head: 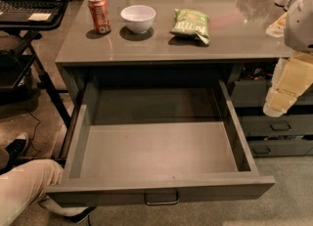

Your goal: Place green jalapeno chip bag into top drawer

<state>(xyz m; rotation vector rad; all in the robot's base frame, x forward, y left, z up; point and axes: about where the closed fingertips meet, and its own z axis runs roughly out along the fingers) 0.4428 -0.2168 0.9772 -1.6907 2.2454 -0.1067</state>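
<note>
Camera view, crinkled green bag (190,24) on glossy countertop (156,46), gripper fingers (286,87) far right

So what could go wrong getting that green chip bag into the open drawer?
The green jalapeno chip bag lies close beside the white bowl, so a sloppy reach might knock it. The gripper hangs at the right edge, above counter height, so it might bump the counter on its way down. A person's leg sits near the top drawer's front left corner and could get bumped.
</note>
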